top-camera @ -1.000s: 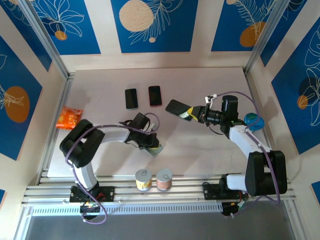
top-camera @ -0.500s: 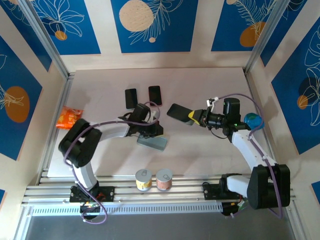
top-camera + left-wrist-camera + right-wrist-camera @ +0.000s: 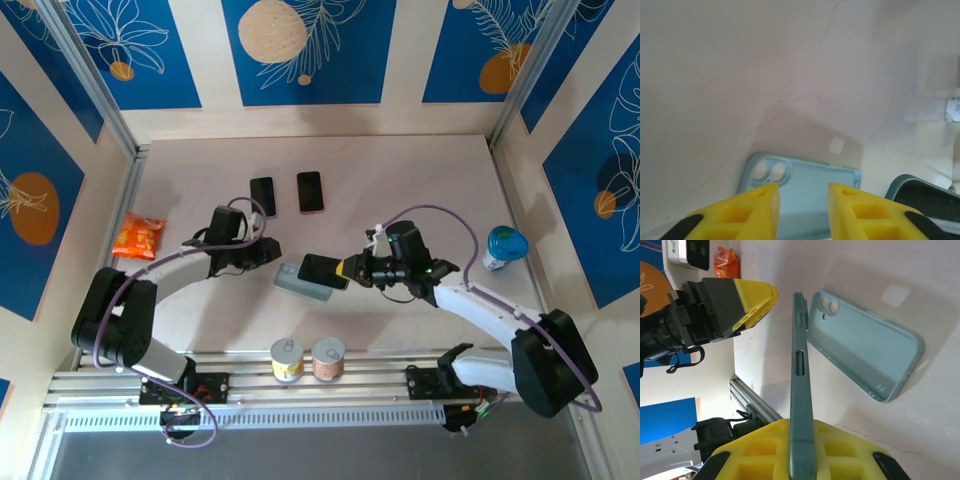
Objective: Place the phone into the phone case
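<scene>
A pale blue phone case (image 3: 298,279) lies flat on the table, open side up, camera holes toward the left (image 3: 805,185) (image 3: 865,355). My right gripper (image 3: 352,270) (image 3: 802,450) is shut on a dark phone (image 3: 322,270), held edge-on (image 3: 801,390) with its far end over the case's right part. My left gripper (image 3: 272,252) (image 3: 803,200) stands open just left of the case, its yellow fingers (image 3: 752,300) apart with nothing between them. The phone's corner (image 3: 925,195) shows in the left wrist view, at the lower right.
Two more phones (image 3: 262,196) (image 3: 310,191) lie at the back. An orange snack bag (image 3: 138,236) sits at the left edge and a blue-lidded cup (image 3: 503,246) at the right. Two small tubs (image 3: 287,358) (image 3: 328,356) stand at the front rail.
My left gripper let go of the case, opened and drew back to the left. The right arm carried the phone left and down to the case.
</scene>
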